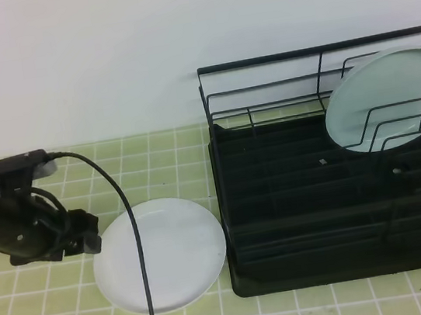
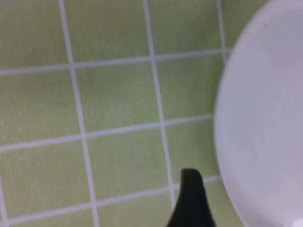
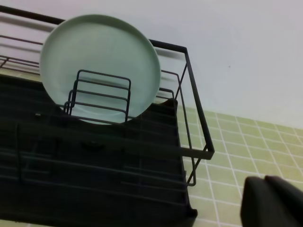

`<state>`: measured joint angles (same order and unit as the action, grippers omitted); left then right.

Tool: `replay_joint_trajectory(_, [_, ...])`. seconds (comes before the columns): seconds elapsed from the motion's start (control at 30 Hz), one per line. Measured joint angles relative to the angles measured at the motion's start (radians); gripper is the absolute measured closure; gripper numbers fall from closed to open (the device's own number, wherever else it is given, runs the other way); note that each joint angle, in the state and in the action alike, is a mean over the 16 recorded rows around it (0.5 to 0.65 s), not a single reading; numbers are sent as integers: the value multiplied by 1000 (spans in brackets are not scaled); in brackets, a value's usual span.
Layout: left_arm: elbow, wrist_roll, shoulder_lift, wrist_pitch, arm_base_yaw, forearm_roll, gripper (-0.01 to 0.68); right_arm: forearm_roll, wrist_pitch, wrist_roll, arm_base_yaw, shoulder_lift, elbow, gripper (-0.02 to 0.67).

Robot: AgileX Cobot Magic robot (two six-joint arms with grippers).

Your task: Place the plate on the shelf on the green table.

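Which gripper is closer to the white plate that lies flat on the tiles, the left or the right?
Left. The left gripper sits right at the white plate's left rim. The right gripper is beyond the shelf's right end, out of the high view.

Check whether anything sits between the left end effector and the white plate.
Nothing visible does. The left end effector sits at the plate's left rim, with only bare green table between them in the wrist view.
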<state>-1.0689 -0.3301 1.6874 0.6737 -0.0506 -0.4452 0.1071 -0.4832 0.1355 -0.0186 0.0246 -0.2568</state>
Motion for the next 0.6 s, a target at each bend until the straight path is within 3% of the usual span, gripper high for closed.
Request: replay_joint_trajectory(0.6, [-37,-64,167,-65,-56,-51,213,2,3,0,0,0,0,652])
